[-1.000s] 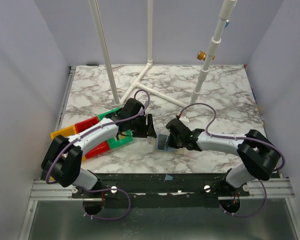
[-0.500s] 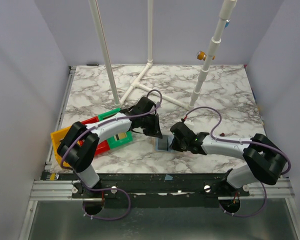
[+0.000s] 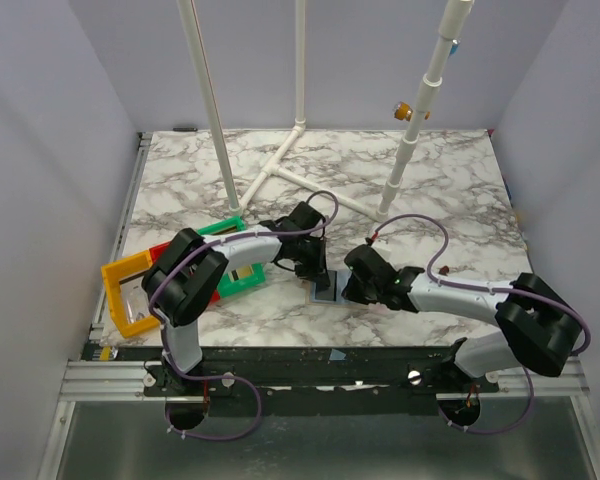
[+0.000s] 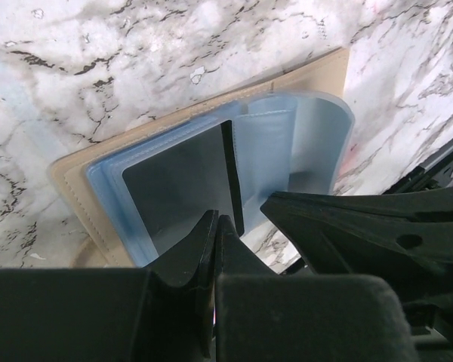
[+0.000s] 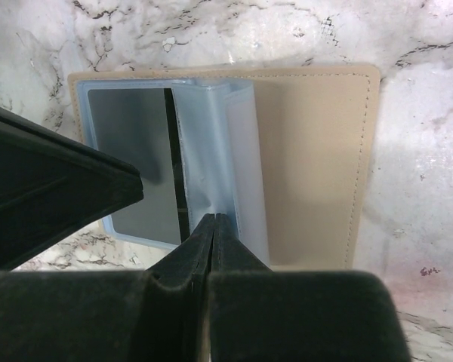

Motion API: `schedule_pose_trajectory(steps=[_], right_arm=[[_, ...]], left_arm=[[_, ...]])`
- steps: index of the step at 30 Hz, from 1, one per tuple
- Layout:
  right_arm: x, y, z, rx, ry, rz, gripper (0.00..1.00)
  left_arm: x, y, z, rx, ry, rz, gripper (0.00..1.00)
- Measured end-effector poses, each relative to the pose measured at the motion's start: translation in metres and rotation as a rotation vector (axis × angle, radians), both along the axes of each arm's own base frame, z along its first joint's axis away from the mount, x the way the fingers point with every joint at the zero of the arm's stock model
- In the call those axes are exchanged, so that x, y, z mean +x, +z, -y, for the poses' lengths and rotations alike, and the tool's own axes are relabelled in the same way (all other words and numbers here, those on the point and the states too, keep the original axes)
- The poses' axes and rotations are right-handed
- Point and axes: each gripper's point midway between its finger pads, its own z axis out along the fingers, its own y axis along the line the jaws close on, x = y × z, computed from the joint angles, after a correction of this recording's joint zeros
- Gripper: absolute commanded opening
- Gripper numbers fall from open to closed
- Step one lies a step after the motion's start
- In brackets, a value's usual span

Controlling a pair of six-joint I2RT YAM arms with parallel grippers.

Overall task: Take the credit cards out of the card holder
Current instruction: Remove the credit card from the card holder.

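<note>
The card holder (image 3: 324, 291) lies open on the marble: a tan cover (image 5: 309, 151) with pale blue plastic sleeves (image 4: 264, 143) and a dark grey rectangle (image 4: 181, 188) in one pocket. No credit cards show plainly outside it. My left gripper (image 4: 215, 221) is shut, its tips at the near edge of the dark pocket; whether they pinch anything is hidden. My right gripper (image 5: 214, 219) is shut on a raised fold of the blue sleeve, which puckers at its tips. In the top view the left gripper (image 3: 316, 272) and right gripper (image 3: 346, 290) meet over the holder from opposite sides.
Yellow bin (image 3: 127, 292) and green bin (image 3: 242, 284) sit left of the holder under my left arm. A white pipe frame (image 3: 280, 165) and a slanted pole (image 3: 412, 140) stand at the back. The table's near edge (image 3: 330, 345) is close in front of the holder.
My left arm swung right from the bins to the card holder and its gripper closed there. The right gripper stayed shut at the holder.
</note>
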Motion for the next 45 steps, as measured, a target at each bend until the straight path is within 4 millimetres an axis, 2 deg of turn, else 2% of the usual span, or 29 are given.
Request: schedule_pose_trajectory(steps=[8, 17, 25, 31, 38, 45], right_arm=[[-0.002, 0.002, 0.003, 0.003, -0.003, 0.003, 0.01], [-0.003, 0.015, 0.006, 0.014, -0.001, 0.021, 0.01], [0.005, 0.032, 0.0, 0.033, -0.001, 0.06, 0.01], [0.004, 0.026, 0.002, 0.012, 0.009, 0.05, 0.0], [0.003, 0.002, 0.003, -0.039, 0.012, 0.008, 0.01], [0.004, -0.005, 0.014, -0.058, -0.017, -0.004, 0.01]], left_arm=[[-0.003, -0.01, 0.002, 0.018, -0.006, -0.016, 0.0], [-0.001, -0.011, 0.004, 0.029, -0.003, -0.004, 0.0], [-0.001, -0.01, 0.005, 0.033, -0.005, -0.005, 0.0], [0.003, -0.01, 0.007, 0.037, -0.008, 0.003, 0.0], [0.003, -0.01, 0.008, 0.038, -0.009, 0.005, 0.0], [0.003, -0.01, 0.008, 0.038, -0.009, 0.006, 0.0]])
